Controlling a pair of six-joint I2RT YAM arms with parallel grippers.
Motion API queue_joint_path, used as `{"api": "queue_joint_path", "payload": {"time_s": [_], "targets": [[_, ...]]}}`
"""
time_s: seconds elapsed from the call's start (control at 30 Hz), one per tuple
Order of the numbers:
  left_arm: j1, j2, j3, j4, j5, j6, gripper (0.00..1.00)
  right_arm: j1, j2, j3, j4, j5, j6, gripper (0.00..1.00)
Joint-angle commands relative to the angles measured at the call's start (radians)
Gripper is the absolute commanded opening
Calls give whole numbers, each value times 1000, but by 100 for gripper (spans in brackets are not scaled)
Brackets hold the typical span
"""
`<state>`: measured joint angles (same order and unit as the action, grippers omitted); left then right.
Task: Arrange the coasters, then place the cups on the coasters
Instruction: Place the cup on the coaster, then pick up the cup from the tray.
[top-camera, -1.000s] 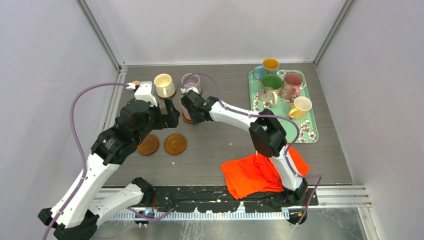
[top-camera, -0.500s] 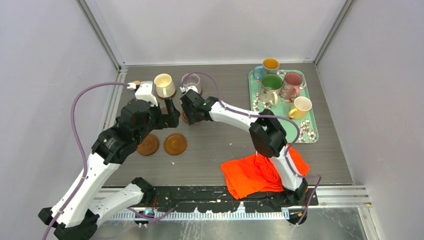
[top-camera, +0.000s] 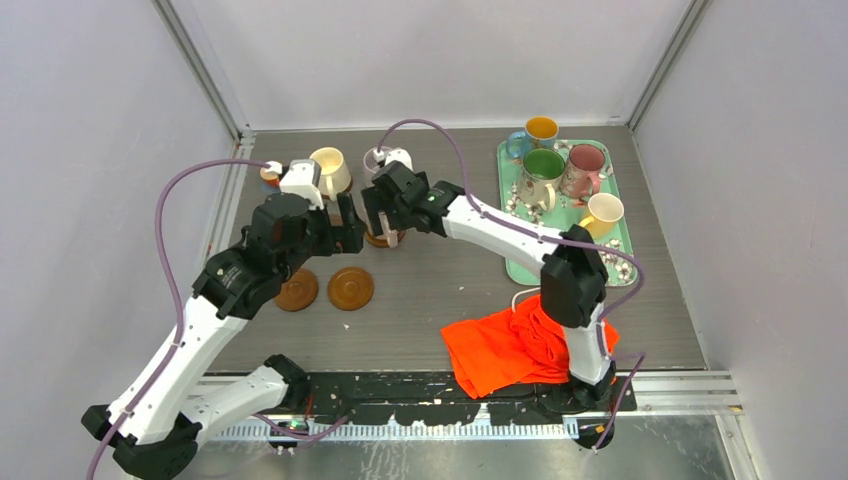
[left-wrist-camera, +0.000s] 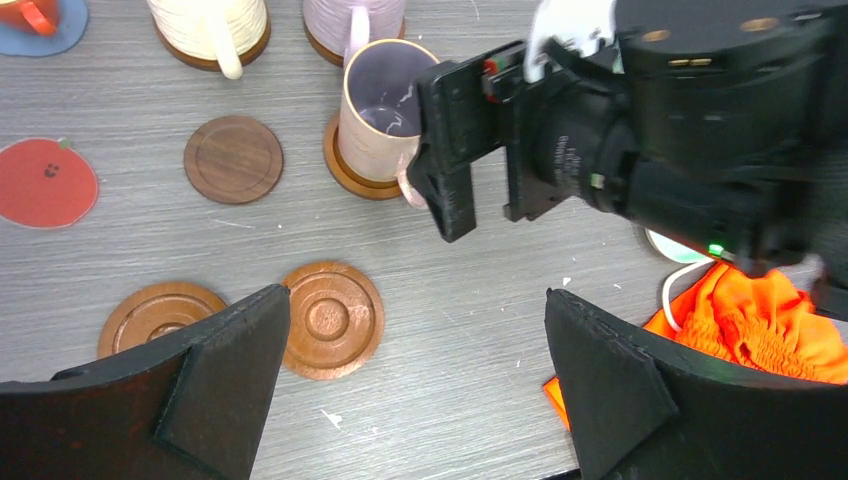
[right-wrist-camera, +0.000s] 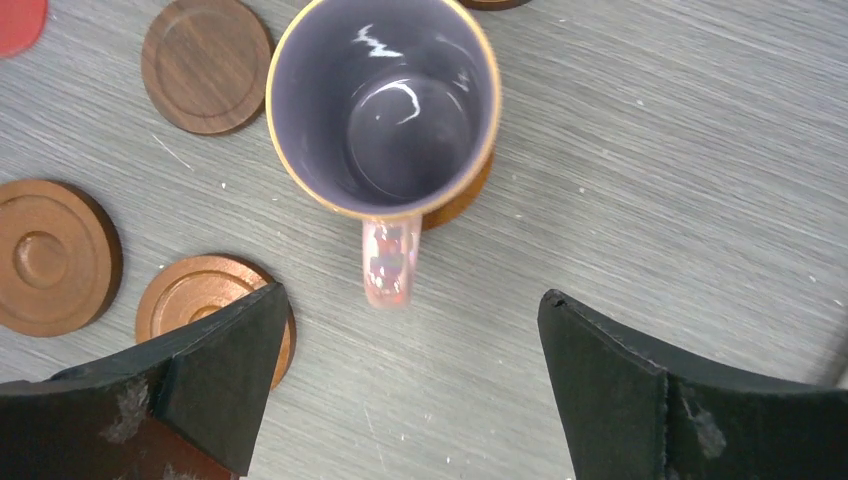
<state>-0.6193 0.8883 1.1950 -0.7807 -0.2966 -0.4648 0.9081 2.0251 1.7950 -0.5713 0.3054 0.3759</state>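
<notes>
A pink cup (right-wrist-camera: 383, 105) with a lilac inside stands upright on a brown coaster (right-wrist-camera: 468, 195), handle towards me. My right gripper (right-wrist-camera: 410, 380) hangs open just above it, touching nothing. My left gripper (left-wrist-camera: 415, 380) is open over bare table beside a copper-brown coaster (left-wrist-camera: 332, 318); a second one (left-wrist-camera: 150, 315) lies to its left. A dark brown coaster (left-wrist-camera: 233, 158) and a red-orange coaster (left-wrist-camera: 45, 183) lie bare. A cream cup (left-wrist-camera: 208, 25) and a lilac cup (left-wrist-camera: 352, 18) each sit on a coaster. A tiny orange cup (left-wrist-camera: 25, 12) sits on the blue coaster (left-wrist-camera: 50, 30).
A teal floral tray (top-camera: 618, 255) at the right holds several cups, among them a green-inside one (top-camera: 543, 165) and a pink-maroon one (top-camera: 585, 160). An orange cloth (top-camera: 500, 350) lies near the right arm's base. Both wrists crowd the back left of the table.
My right gripper has opened, let go of the pink cup on its coaster, and lifted off it. The right arm's elbow has swung right. The left arm has shifted slightly.
</notes>
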Motion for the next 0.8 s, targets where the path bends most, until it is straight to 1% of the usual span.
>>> {"api": "queue_joint_path", "payload": {"time_s": [0.0,0.17,0.27,0.53,0.77], "targets": [[4,27,53,44,37,2,100,2,-129,-40,-55,99,52,100],[4,76,50,66,99,-5,100,-26,-247,-138,-74,156,92,100],[3,112,49,85,136,-13,100,-66,-319,-205,-86,180,117,100],[-15,193,68,117,192,-13,100,-276,-527,-423,-64,159,158,100],[-33,245,77,131,214,-15,100,-472,-596,-554,-3,134,156,100]]}}
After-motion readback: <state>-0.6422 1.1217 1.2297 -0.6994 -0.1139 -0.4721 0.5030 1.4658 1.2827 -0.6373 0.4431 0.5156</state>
